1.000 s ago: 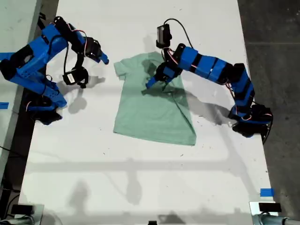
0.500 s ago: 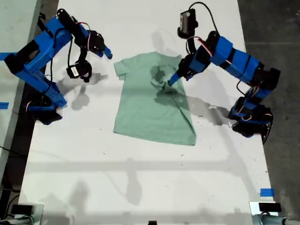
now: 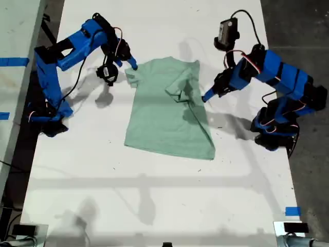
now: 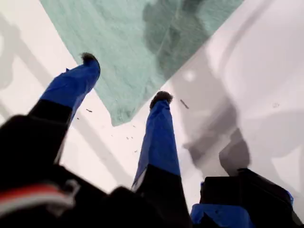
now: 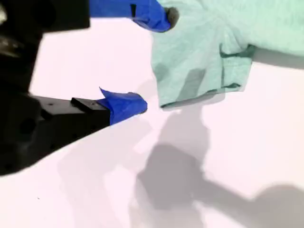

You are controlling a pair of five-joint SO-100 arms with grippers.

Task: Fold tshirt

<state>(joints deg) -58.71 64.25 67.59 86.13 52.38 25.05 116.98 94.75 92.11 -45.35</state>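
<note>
The tshirt (image 3: 164, 118) lay flat on the white bench (image 3: 154, 195), between the 2 arms, with 1 side folded in over its middle.

My first gripper (image 3: 207, 96) was by the shirt's edge on the exterior view's right. Its 2 fingers (image 4: 159, 128) were spread wide and held nothing. 1 tip was over the cloth and the other was over the bare bench.

My second gripper (image 3: 131, 66) was at the sleeve on the exterior view's left. Its fingers (image 5: 152, 12) were wide apart too and held nothing. 1 tip was at the sleeve's edge, but I could not tell if it touched.
</note>
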